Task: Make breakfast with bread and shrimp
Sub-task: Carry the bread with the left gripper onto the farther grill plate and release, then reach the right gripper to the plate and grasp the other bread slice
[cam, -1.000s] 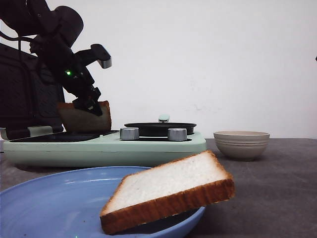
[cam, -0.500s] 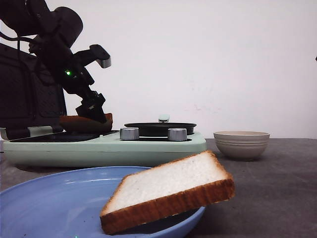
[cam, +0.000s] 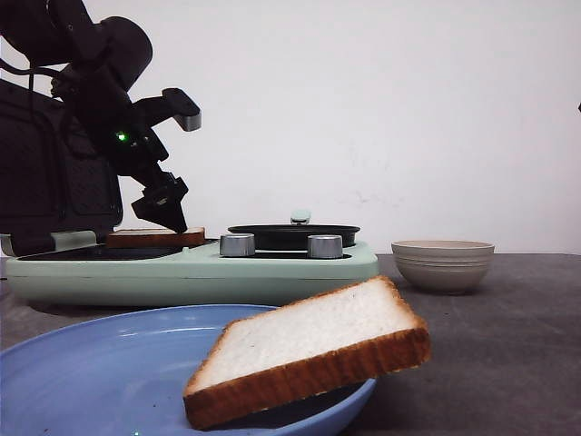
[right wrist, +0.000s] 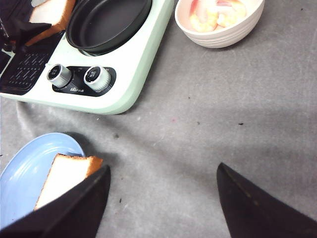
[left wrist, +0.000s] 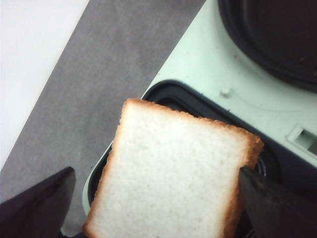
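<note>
Bread (cam: 309, 350), front view: one thick white slice with a golden-brown crust leans over the rim of the blue plate (cam: 82, 363), one corner hanging past the edge; a second slice (cam: 154, 237) lies flat on the dark grill side of the mint-green cooker (cam: 272, 268), beside the black pan (cam: 292, 235). Left gripper (cam: 163, 207) hovers just above that second slice, jaws apart, holding nothing. Beige bowl (cam: 442, 263) stands to the right, well apart. Judgement: crumb is light, soft and easily crushed; best taken by opposite crust edges with modest squeeze. Left wrist view: grill slice (left wrist: 171, 181) fills the frame, pale even crumb, crust browner along one edge; both dark fingers (left wrist: 37, 203) sit outside its edges, not touching. Right wrist view: shrimp (right wrist: 218, 14), pale and red-orange curls, rest in the bowl (right wrist: 220, 34); likely slippery and small, so awkward to pinch singly. Right gripper (right wrist: 161, 203) spread wide, empty, above bare table (right wrist: 223, 114).
</note>
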Controlling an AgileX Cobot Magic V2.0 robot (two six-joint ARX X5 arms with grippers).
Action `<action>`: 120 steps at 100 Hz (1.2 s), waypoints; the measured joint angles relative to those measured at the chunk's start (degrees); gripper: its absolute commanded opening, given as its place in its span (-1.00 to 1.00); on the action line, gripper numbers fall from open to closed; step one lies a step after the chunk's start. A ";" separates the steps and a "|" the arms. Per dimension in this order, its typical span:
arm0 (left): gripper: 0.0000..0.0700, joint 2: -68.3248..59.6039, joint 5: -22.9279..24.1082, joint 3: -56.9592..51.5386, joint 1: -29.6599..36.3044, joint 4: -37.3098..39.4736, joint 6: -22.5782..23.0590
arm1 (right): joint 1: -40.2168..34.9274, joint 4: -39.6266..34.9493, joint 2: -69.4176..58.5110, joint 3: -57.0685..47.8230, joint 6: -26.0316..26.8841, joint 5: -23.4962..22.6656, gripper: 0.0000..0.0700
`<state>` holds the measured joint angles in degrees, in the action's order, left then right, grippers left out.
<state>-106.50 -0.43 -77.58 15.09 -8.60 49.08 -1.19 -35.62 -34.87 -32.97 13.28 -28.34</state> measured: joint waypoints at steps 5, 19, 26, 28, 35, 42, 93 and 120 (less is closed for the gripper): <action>0.74 0.02 0.37 0.00 -0.13 0.00 -0.44 | 0.00 0.00 0.00 0.00 0.00 0.00 0.21; 0.74 0.44 0.52 0.00 -0.90 -0.04 -3.34 | 0.00 0.00 0.00 0.00 0.00 0.00 0.21; 0.73 1.31 0.55 0.00 -1.38 -0.22 -5.64 | 0.00 0.00 0.00 0.00 0.00 0.00 0.21; 0.73 1.68 0.55 0.00 -1.49 -0.22 -6.43 | 0.00 0.00 0.00 0.00 0.00 0.00 0.21; 0.73 3.19 0.57 0.00 -1.95 -0.42 -9.46 | 0.00 0.00 0.00 0.00 0.00 0.00 0.21; 0.73 5.11 0.57 0.00 -2.27 -1.20 -12.79 | 0.00 0.00 0.00 0.00 0.00 0.00 0.21; 0.69 20.52 0.57 0.00 -2.38 -8.26 -30.45 | 0.00 -0.28 0.00 0.00 0.02 -0.15 0.21; 0.69 29.46 0.55 0.00 -2.38 -16.02 -34.34 | 0.00 -1.38 0.00 0.00 0.02 -0.55 0.21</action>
<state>-77.03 0.12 -77.58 12.71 -24.62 14.74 -1.19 -36.99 -34.87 -32.97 13.30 -28.88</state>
